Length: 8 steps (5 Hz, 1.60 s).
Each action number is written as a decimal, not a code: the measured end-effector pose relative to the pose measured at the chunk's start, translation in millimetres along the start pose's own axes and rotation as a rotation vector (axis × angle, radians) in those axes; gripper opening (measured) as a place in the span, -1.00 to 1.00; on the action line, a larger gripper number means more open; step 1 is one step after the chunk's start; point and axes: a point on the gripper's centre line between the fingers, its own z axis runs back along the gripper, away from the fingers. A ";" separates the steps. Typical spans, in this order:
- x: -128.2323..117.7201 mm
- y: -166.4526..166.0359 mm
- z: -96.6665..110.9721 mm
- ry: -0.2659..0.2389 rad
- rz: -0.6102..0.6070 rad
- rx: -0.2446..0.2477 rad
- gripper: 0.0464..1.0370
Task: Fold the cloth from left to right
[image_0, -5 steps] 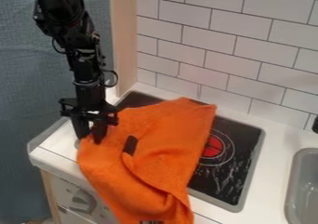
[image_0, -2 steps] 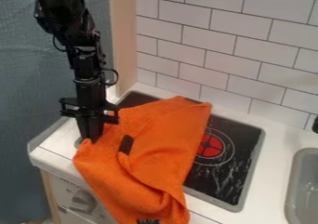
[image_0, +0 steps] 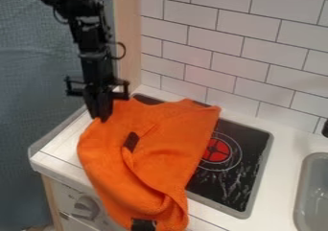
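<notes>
The soft orange cloth is draped over the black flat stove and the white desk, its left edge pinched by the black two-finger claw. The fold seems begun; this edge should next be carried rightward.

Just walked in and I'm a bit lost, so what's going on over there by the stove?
A black robot arm has its gripper closed on the left edge of an orange cloth. The cloth lies across part of the stove top and hangs over the counter's front edge. It isn't folded left to right yet.
</notes>
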 end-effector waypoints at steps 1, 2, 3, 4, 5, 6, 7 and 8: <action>5.8 -34.8 13.8 -0.013 -0.065 -0.043 -0.96; 6.2 -73.4 14.7 -0.008 -0.145 -0.077 -0.96; 6.0 -110.1 17.1 -0.018 -0.238 -0.085 -0.96; 0.6 -132.7 2.3 0.008 -0.304 -0.077 -0.96; -1.5 -135.7 -20.5 0.044 -0.326 -0.054 -0.96; -1.5 -131.7 -32.7 0.062 -0.313 -0.030 -0.90; -1.6 -128.7 -34.9 0.068 -0.295 -0.010 -0.54; -0.3 -130.9 -35.6 0.055 -0.279 -0.023 0.05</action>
